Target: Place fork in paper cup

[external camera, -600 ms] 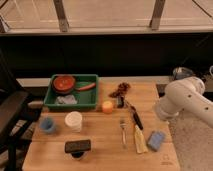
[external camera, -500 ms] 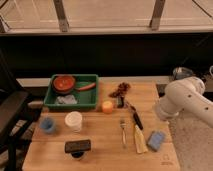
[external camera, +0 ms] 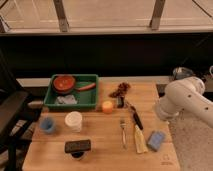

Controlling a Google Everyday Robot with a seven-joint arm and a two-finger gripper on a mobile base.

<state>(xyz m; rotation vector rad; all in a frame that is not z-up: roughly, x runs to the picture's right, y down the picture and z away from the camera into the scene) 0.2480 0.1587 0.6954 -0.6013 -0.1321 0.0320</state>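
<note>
The slim silvery fork (external camera: 123, 132) lies flat on the wooden table (external camera: 100, 150), front of centre, tines pointing away from me. The white paper cup (external camera: 73, 121) stands upright to the left of the fork, several hand widths away. Only the white arm (external camera: 184, 101) shows, at the table's right edge, to the right of the fork and above table height. The gripper itself is not in view.
A small blue cup (external camera: 47, 125) stands left of the paper cup. A green tray (external camera: 91, 97) holds a red bowl (external camera: 64, 83). An orange round object (external camera: 107, 106), a black-handled utensil (external camera: 135, 118), a pale yellow brush (external camera: 139, 141), a blue sponge (external camera: 156, 140) and a black block (external camera: 77, 146) lie around the fork.
</note>
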